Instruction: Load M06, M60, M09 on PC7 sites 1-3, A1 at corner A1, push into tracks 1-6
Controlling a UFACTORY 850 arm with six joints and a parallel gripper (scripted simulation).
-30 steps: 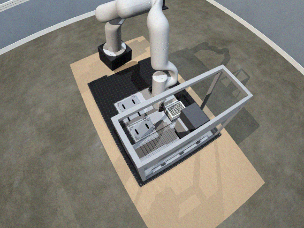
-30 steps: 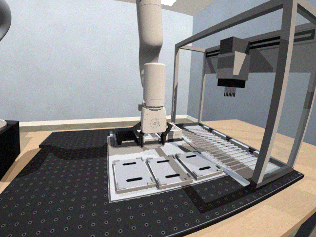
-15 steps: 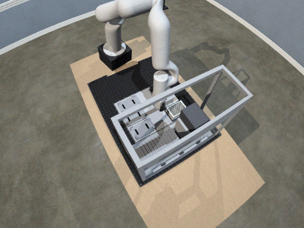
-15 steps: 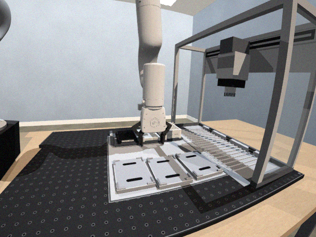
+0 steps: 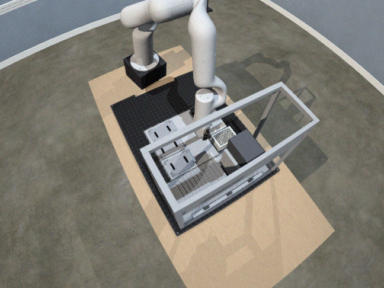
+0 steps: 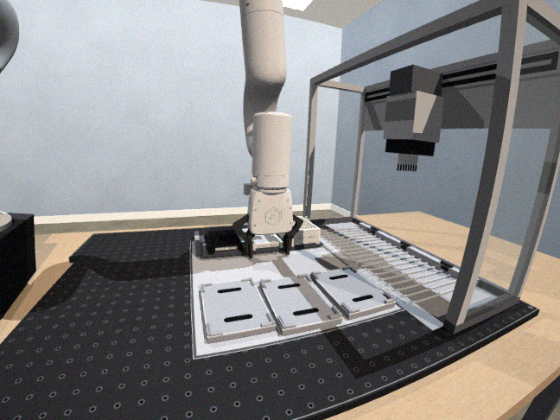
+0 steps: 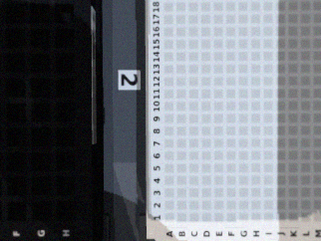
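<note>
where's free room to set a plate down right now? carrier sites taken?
All three nests in front are bare, between the perforated board and the rails. It is crowded at the carrier behind, its three sites taken: the open gripper hovers over the plates there.
</note>
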